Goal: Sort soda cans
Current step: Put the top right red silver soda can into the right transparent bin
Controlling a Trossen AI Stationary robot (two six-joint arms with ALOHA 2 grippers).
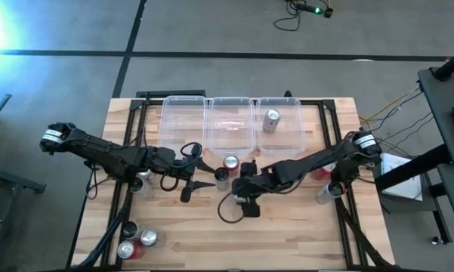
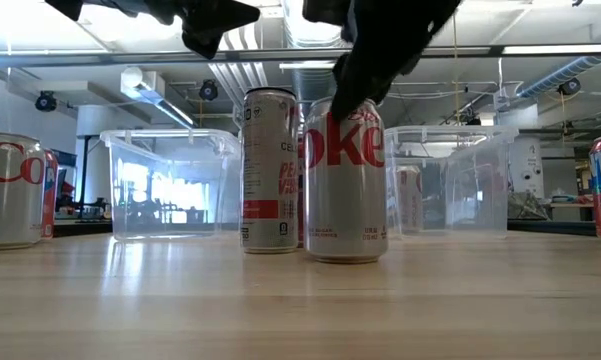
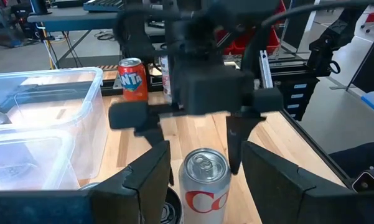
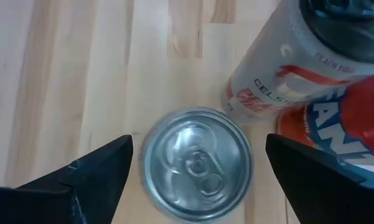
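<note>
1. Worktop: a light wooden surface seen from above, with both dark arms reaching toward its middle.
2. Clear plastic bins: three stand side by side along the far edge. The right-hand bin holds one silver can; the other two look empty of cans.
3. Right gripper: poised directly above an upright silver Diet Coke can near the middle of the worktop. Its two fingers are spread wide, one to each side of the can's top and clear of it; nothing is held.
4. In the low view the same Diet Coke can stands upright on the worktop, with the dark gripper just above its top.
5. Just beside it stand a slimmer silver Celsius can and a red can, seen in the right wrist view as a red label against the slim can.
6. Left gripper: hovering left of this cluster, its fingers partly apart and empty.
7. Other soda cans: three grouped at the near left corner, two under the left arm, two near the right edge, both standing upright.
8. An orange Fanta can shows beside the bins in the left wrist view.
</note>
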